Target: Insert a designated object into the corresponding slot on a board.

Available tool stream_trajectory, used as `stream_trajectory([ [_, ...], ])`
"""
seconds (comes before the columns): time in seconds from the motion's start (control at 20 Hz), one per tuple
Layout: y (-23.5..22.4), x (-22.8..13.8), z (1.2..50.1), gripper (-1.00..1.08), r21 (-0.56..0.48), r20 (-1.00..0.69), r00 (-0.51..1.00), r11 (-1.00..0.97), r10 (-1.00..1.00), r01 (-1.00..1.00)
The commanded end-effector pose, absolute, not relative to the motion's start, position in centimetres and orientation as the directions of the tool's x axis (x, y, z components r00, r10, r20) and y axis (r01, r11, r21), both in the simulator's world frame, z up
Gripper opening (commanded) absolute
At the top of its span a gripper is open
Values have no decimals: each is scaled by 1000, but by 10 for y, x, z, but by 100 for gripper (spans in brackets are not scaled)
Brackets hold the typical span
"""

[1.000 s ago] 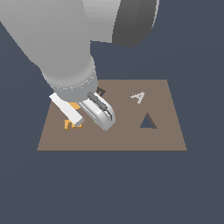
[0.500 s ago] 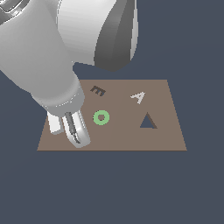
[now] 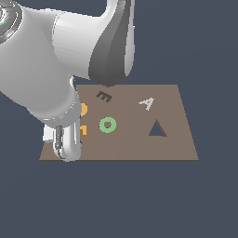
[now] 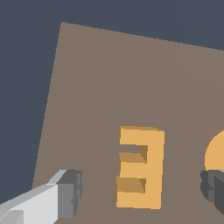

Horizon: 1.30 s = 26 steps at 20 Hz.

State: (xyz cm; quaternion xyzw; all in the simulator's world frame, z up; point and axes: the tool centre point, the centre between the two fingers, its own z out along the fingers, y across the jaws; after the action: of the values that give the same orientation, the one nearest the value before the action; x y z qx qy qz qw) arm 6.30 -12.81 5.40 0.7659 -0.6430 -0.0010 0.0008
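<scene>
The orange E-shaped block lies flat on the brown board. In the exterior view only its edge shows beside my wrist. My gripper is open, one finger on one side of the block and the other finger on the far side, not touching it. The dark E-shaped slot is at the board's far side, tilted and empty. The fingertips themselves are hidden behind the arm in the exterior view.
An orange round disc lies close to the block and shows at the wrist view's edge. A green ring, a whitish letter A and a dark triangular cutout are on the board.
The arm has swung toward the exterior view's left and lower over the board's near left corner. The green ring and E slot, in view a moment ago, still show.
</scene>
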Motion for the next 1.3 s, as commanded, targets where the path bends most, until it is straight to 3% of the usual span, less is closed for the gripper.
stream_trajectory([
  [0.0,-131,63,52,100,1,0,141,-141,-990,-990],
  [0.8,-133,63,30,100,0,0,119,-119,-993,-993],
  [0.85,-133,63,30,-100,0,0,119,-119,-993,-993],
  [1.25,-133,63,30,-100,0,0,119,-119,-993,-993],
])
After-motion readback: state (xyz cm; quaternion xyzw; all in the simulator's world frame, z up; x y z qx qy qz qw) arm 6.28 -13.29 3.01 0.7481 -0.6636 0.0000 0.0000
